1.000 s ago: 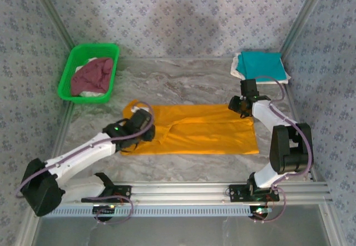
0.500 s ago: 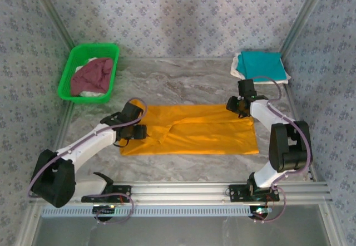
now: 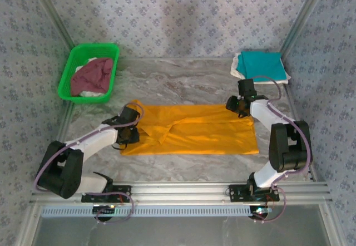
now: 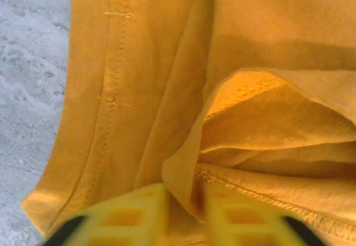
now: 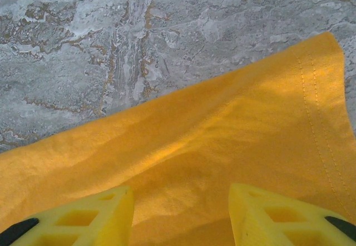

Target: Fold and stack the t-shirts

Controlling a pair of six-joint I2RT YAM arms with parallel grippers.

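Where the orange tee (image 3: 194, 130) lies spread on the table (image 3: 189, 84), it forms a wide band running left to right across the middle, with a loose flap folded over left of centre.

The left gripper (image 3: 129, 128) sits on the tee's left end. In the left wrist view its yellow fingers (image 4: 136, 212) are closing on a raised fold of the orange cloth, next to a stitched hem. In the top view the gripper body covers that end of the tee.

The right gripper (image 3: 236, 106) sits at the tee's far right corner. In the right wrist view its jaws stand partly open over the cloth, released, with the corner and bare marbled table beyond them.

The right arm bends back along the table's right side, between the orange tee and the right wall.

A folded teal tee (image 3: 260, 65) rests on a white tee (image 3: 238, 68) in the far right corner, well apart from the orange tee.

A green basket (image 3: 95, 46) stands in the far left corner. It holds a crumpled maroon tee (image 3: 92, 74) on top of white cloth.
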